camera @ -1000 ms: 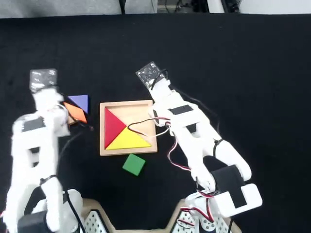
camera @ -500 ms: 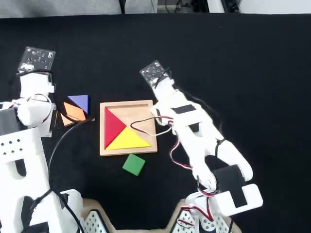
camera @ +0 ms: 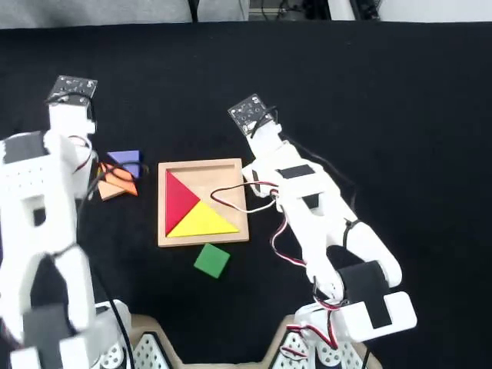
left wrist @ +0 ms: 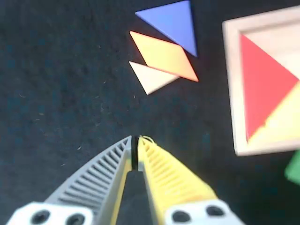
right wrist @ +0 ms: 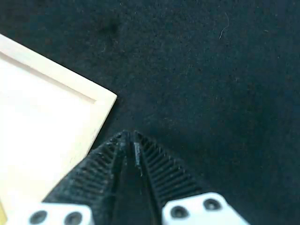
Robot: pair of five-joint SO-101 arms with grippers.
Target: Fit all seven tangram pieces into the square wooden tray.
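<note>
Wooden tray is sitting mid-worktop, holding a red triangle and a yellow triangle.
I'm hovering both pincers pressed together: left pincer near the loose orange piece for the next pick, right pincer beside the tray's corner.

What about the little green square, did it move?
No. The green square piece lies just below the square wooden tray, off its bottom edge, exactly where it was before.

Lifted the left arm high near the table's left edge, up from a low stoop over the orange piece. Then, seemingly, tipped it back slightly toward that piece. Eased the right arm a little rightward beside the tray's far right corner.
</note>
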